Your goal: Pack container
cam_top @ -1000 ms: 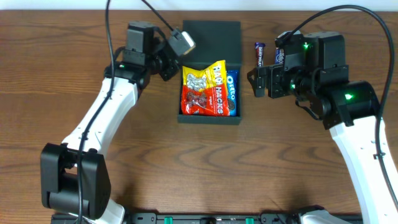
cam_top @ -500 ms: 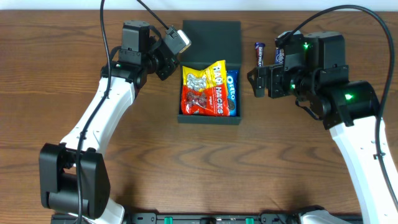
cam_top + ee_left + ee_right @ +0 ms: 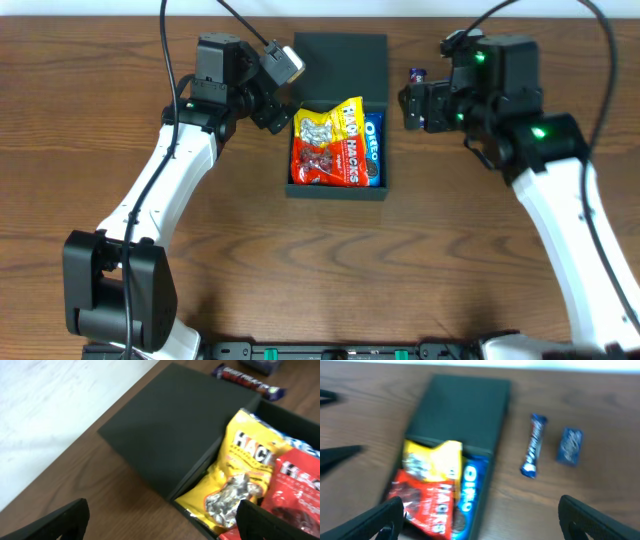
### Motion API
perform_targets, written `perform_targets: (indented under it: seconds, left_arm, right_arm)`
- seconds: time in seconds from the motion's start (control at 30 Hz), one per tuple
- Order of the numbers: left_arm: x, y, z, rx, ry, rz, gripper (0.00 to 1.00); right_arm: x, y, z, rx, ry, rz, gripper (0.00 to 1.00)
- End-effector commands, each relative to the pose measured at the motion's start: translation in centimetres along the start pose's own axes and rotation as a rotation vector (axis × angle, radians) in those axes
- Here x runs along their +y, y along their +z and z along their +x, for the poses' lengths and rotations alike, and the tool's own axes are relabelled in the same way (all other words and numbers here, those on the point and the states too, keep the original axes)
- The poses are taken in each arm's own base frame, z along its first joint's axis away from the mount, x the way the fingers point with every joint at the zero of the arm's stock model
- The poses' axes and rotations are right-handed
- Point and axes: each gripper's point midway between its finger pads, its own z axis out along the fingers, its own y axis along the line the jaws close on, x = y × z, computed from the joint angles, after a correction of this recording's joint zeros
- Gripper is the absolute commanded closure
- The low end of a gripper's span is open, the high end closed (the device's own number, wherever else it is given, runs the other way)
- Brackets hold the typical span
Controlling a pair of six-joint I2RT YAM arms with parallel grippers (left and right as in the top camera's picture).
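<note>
Left pincer (image 3: 164, 505) and right pincer (image 3: 481, 501) gaping empty, I am flanking the open container (image 3: 335, 192), ready for the loose chocolate bar (image 3: 534, 445).

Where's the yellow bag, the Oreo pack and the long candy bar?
yellow bag (image 3: 330, 120), overhead view, on its middle.
Oreo pack (image 3: 373, 148), overhead view, on the white lettering.
long candy bar (image 3: 534, 446), right wrist view, on the wrapper's middle.
</note>
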Motion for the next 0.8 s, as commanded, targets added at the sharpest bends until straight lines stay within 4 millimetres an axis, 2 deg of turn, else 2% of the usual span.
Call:
perform_targets:
  seconds: [0.0, 0.2, 0.4, 0.53, 0.67, 0.77]
  left_arm:
    - [1.6, -0.3, 0.8, 0.043, -0.091, -0.073, 0.05]
    - [2.6, -0.6, 1.5, 0.052, -0.260, -0.106, 0.05]
    - [4.5, -1.4, 2.6, 0.045, -0.466, -0.144, 0.05]
    - [5.2, -1.7, 3.3, 0.050, -0.516, -0.160, 0.05]
    - [5.6, -2.2, 3.7, 0.059, -0.528, -0.168, 0.05]
    - [5.7, -3.2, 2.9, 0.042, -0.484, -0.170, 0.05]
  right_arm:
    - [-3.0, 2.1, 0.2, 0.022, 0.088, 0.121, 0.06]
    - [-5.5, 5.2, -0.1, 0.023, 0.168, 0.169, 0.16]
    - [-7.8, 7.0, -1.2, 0.054, 0.203, 0.206, 0.16]
    - [-9.1, 8.6, -1.3, 0.120, 0.220, 0.231, 0.19]
    - [-9.5, 10.8, -0.4, 0.199, 0.207, 0.241, 0.22]
    - [-9.8, 12.2, 0.6, 0.248, 0.210, 0.249, 0.23]
